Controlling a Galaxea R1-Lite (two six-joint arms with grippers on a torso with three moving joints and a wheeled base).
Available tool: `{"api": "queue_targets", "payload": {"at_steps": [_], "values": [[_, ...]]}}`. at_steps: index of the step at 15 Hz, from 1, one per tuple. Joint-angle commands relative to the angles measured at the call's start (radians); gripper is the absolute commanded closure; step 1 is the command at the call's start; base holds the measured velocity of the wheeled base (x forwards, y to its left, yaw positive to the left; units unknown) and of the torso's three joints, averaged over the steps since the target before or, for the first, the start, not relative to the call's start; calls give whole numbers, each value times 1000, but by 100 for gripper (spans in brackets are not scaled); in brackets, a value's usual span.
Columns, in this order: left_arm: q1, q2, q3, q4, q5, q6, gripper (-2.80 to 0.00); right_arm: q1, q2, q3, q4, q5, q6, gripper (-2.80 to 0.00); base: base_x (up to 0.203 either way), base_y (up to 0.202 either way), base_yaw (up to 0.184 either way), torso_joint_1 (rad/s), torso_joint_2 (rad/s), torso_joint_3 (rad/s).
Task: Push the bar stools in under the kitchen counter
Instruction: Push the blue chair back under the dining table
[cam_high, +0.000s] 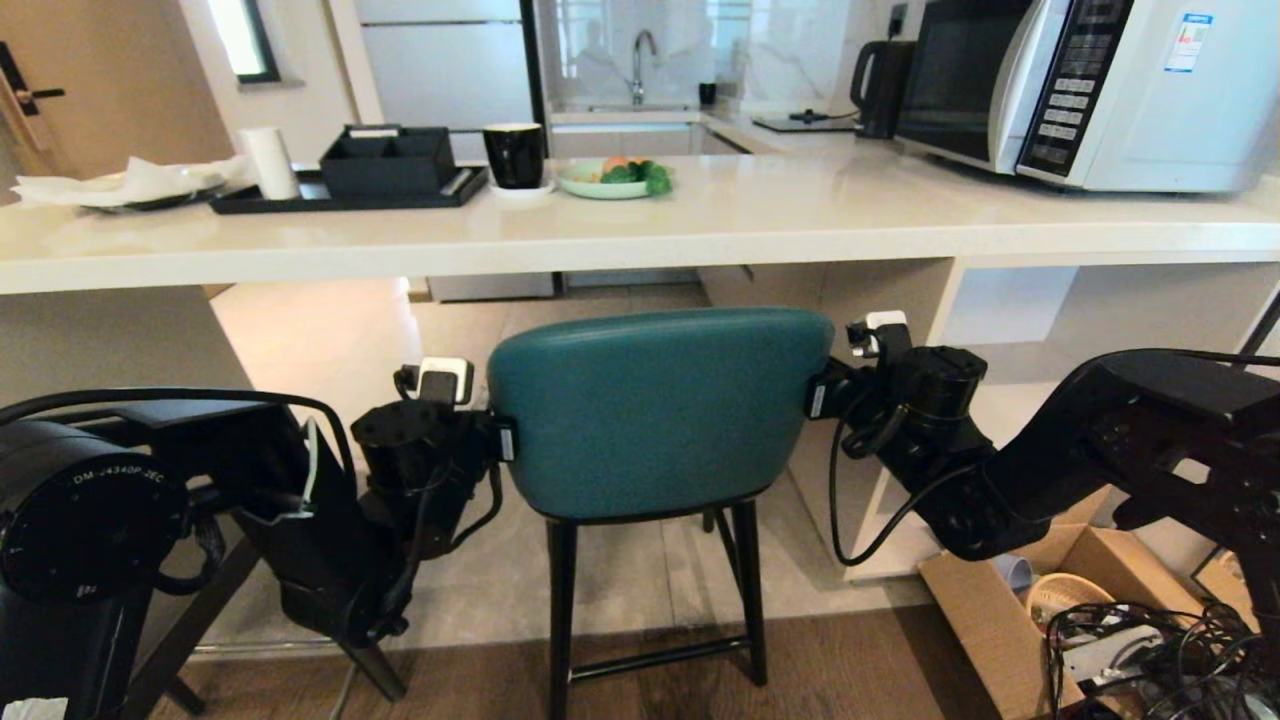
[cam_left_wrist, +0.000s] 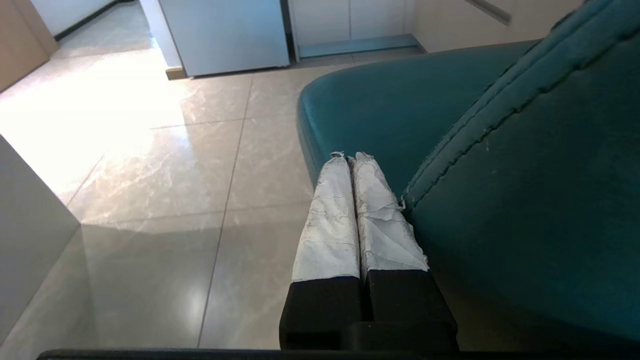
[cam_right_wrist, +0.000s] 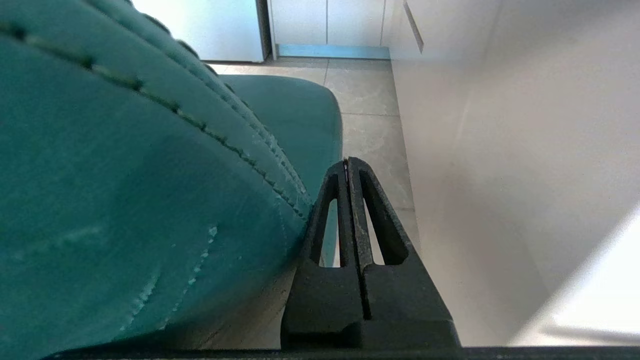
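Note:
A teal bar stool (cam_high: 655, 420) with a curved back and thin black legs stands in front of the kitchen counter (cam_high: 760, 225), its back below the white slab's edge. My left gripper (cam_high: 503, 438) lies against the left side of the stool's back. In the left wrist view this gripper (cam_left_wrist: 351, 157) is shut, its white-taped fingers (cam_left_wrist: 330, 220) alongside the teal back (cam_left_wrist: 525, 200) and seat. My right gripper (cam_high: 815, 395) presses the back's right side. In the right wrist view it (cam_right_wrist: 346, 162) is shut and empty, touching the stitched teal edge (cam_right_wrist: 125, 175).
The counter's white side panel (cam_high: 880, 300) stands close to the right of the stool. On the counter are a microwave (cam_high: 1080, 90), kettle (cam_high: 880, 85), black tray (cam_high: 350, 185), mug (cam_high: 515, 155) and green plate (cam_high: 612, 178). A cardboard box (cam_high: 1050, 610) with cables sits on the floor at right.

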Motion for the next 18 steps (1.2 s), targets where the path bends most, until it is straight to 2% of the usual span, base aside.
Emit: {"api": "queue_targets", "payload": {"at_steps": [1, 10, 15, 18], "values": [[4, -3, -3, -10, 3, 0, 0, 5, 0, 6, -7, -1, -1, 0, 191, 0, -1, -2, 2, 2], [-9, -3, 9, -10, 5, -1, 0, 10, -8, 63, -53, -3, -1, 0, 177, 0, 3, 4, 1, 2], [-7, -35, 27, -10, 16, -6, 0, 9, -47, 138, -87, -5, 3, 0, 0, 0, 0, 0, 0, 0], [-9, -153, 170, -10, 20, -18, 0, 3, -151, 248, -95, -6, 15, 0, 0, 0, 0, 0, 0, 0]]}}
